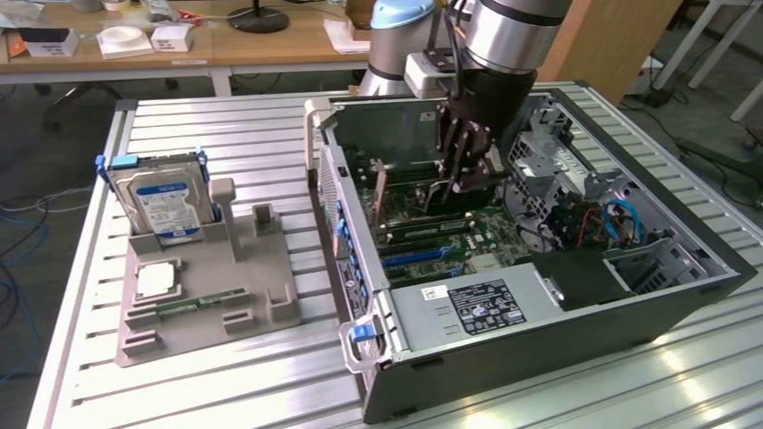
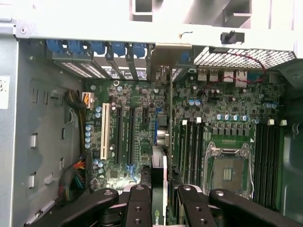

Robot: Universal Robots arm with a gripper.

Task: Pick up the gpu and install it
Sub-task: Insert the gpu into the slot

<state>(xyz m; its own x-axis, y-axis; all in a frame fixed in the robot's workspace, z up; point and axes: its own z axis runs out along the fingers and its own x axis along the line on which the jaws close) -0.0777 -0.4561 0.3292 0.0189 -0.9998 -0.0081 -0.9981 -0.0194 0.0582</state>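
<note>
Gpu (image 2: 161, 156) is picked up, our hand (image 2: 163, 208) clamped on it over the motherboard (image 2: 118, 137) inside the case (image 1: 537, 357); we judge seating unfinished.

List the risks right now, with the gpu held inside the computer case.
1. The end effector grips the gpu edge-on above the motherboard. If it is slightly off line, its edge might press on board parts and not seat.
2. Its metal bracket sits tight by the case's rear wall and might snag there.
3. The memory slots stand close alongside, so a tilt could bump them.
</note>
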